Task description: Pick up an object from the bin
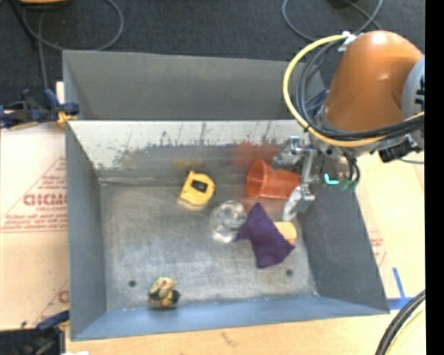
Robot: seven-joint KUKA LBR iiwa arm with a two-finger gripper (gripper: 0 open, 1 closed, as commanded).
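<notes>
Orange plastic marks the nearest thing to the gripper [294,178]: a small orange cup [266,180] is seen lying on its side at the upper right of the floor of the grey metal bin [170,95], close under the back wall. The fingers [299,200] appear to be spread, one metal tip by the cup's upper right edge and the other by its lower right, though the arm's orange cover hides the wrist above them, so this is judged, not plainly seen. Nothing is pinched. Just below the cup a purple cloth [265,237] is draped over a yellow block [288,232], and a clear glass-like piece [227,221] touches the cloth's left side. A yellow tape measure [196,189] lies to the left of the cup, apart from it, and a small mottled object [163,292] sits well apart at the lower left. The step in hand is judged to be the placing of the fingers about the cup, before any closing. For the next move, a settling down around the cup's body would be called for, then a firm closing and a straight lift; the lower tip would need to be kept off the cloth and block.
</notes>
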